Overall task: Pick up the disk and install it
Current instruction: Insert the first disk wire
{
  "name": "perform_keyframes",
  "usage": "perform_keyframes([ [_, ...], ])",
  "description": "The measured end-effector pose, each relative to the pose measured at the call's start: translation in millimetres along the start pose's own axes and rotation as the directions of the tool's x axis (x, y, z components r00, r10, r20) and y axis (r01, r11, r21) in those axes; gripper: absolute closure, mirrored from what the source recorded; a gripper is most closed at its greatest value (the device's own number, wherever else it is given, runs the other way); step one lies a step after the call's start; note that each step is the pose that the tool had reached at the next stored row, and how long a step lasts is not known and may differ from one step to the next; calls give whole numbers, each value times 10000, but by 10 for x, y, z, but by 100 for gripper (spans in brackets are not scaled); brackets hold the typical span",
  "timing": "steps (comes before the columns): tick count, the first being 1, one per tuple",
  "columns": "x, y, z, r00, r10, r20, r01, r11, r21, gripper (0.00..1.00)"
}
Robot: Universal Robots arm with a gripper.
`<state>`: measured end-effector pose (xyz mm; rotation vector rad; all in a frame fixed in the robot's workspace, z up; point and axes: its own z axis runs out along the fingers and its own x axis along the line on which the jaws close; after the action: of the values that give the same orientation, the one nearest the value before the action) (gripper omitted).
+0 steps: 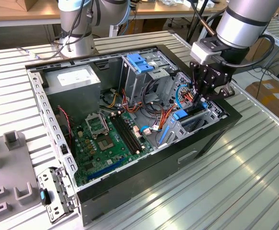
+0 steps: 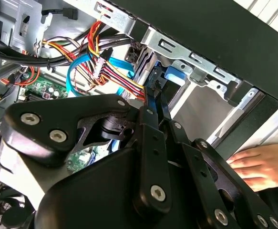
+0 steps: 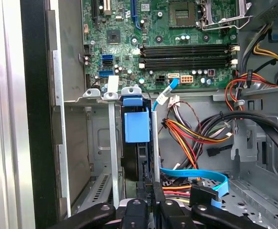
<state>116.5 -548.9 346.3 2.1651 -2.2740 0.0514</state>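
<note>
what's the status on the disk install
Gripper down inside case, shut on disk. Disk upright in bay, blue carrier showing. Cables beside bay; a hand rests by case.

The arm is a thick silver-grey tube with a dark band, ending in a pale grey wrist block. Black cables loop beside it. The gripper is matt black, built of flat linkage bars joined by round silver screws.
</note>
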Motion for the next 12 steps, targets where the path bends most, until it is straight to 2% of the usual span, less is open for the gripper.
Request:
perform_keyframes([
  [12,-1,1,46,10000,0,3,0,10000,0,84],
])
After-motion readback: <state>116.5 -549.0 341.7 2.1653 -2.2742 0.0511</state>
